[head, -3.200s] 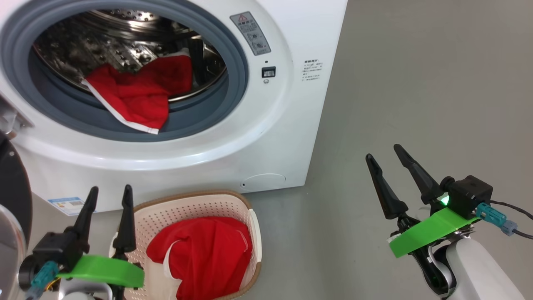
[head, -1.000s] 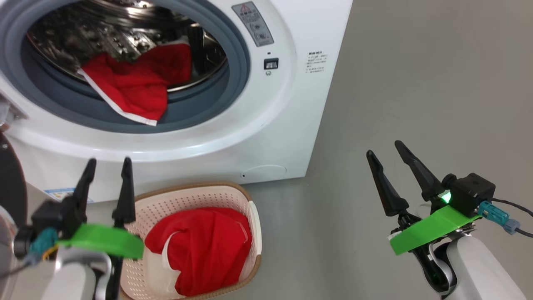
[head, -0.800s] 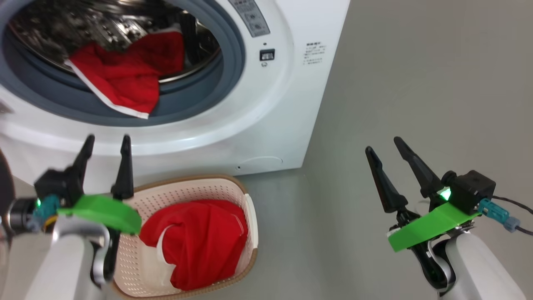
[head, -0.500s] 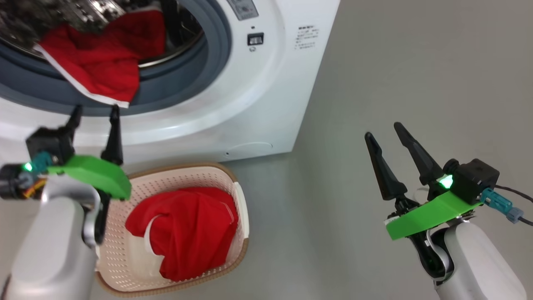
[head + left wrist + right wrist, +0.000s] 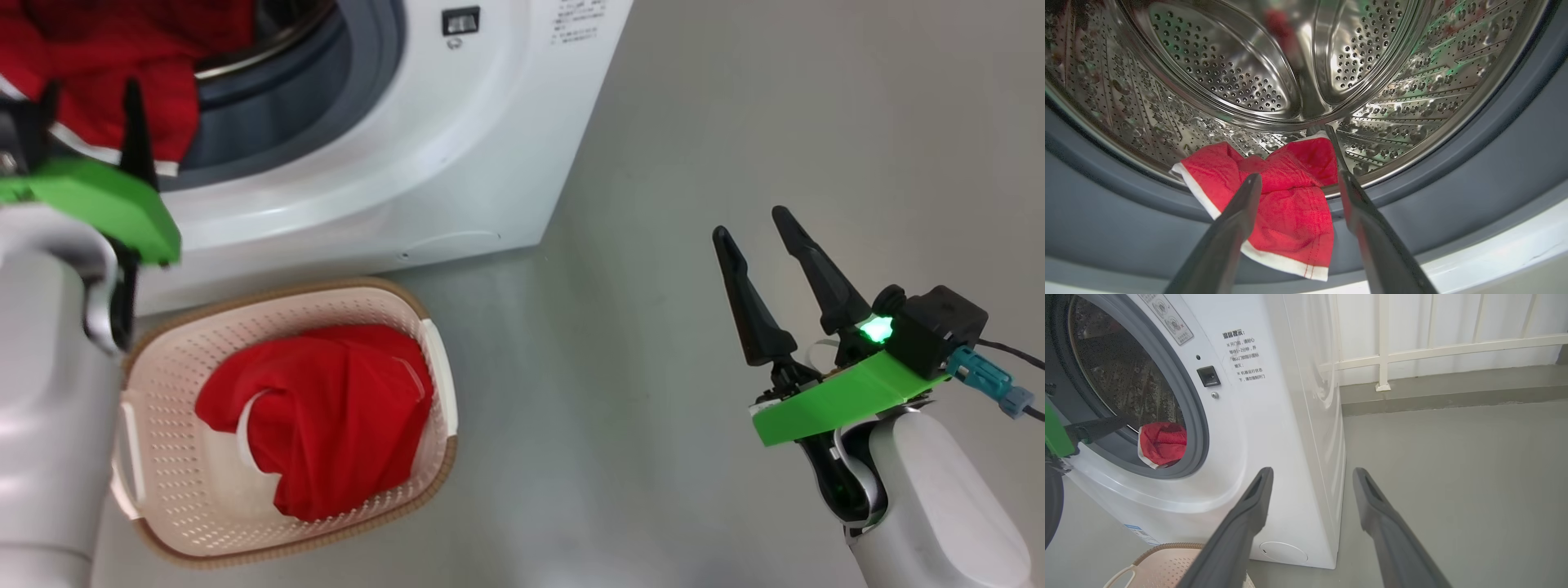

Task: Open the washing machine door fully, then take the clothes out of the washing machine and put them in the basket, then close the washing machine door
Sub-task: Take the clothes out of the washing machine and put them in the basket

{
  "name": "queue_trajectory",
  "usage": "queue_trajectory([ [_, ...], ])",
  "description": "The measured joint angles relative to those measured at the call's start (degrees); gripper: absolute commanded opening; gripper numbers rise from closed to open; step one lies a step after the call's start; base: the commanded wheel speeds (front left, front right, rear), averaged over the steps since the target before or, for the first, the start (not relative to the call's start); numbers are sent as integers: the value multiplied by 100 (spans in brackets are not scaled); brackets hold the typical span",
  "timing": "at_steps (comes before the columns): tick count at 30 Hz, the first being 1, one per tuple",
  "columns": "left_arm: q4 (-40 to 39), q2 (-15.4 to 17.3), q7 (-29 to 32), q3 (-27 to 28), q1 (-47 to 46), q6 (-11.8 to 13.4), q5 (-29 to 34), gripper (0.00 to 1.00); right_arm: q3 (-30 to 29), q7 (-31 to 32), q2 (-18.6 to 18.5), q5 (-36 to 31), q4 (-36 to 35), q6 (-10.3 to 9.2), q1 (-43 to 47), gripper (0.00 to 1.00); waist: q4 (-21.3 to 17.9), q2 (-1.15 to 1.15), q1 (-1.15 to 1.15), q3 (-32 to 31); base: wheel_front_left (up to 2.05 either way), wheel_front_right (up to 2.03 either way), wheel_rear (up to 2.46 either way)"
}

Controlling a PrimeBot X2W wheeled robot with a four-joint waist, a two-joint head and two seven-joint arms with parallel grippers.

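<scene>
The white washing machine (image 5: 424,163) stands open, and the door's dark edge (image 5: 1051,506) shows at the far left. Red clothes (image 5: 1286,204) with white trim hang from the steel drum (image 5: 1229,81) over the grey rubber ring (image 5: 1106,228). My left gripper (image 5: 1299,176) is open just in front of this garment, one finger on each side of it, not touching it; the head view has it at the drum mouth (image 5: 88,90). More red clothes (image 5: 326,416) lie in the cream basket (image 5: 326,286) on the floor below. My right gripper (image 5: 749,224) hangs open and empty over the floor to the right.
Grey floor spreads to the right of the machine. A white railing (image 5: 1384,355) and a low kerb run along the back wall behind it. The basket rim (image 5: 1167,549) sits close against the machine's front, below the drum mouth.
My left gripper has moved from beside the basket to the drum mouth, in front of the red garment. The head camera has shifted. The right arm moves slowly.
</scene>
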Motion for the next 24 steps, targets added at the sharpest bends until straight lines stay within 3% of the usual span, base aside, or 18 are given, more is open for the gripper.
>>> queue_trajectory([
  [12, 1077, 221, 172, -127, -1354, 15, 270, 100, 21, 0, 129, -7, -45, 0, -162, 100, -295, 0, 0, 513, 0, 0, 0],
  [24, 1979, 520, 404, -272, -2171, 237, 479, 100, 29, 0, 319, -8, -131, 0, -326, 100, -634, 0, 0, 983, 0, 0, 0],
])
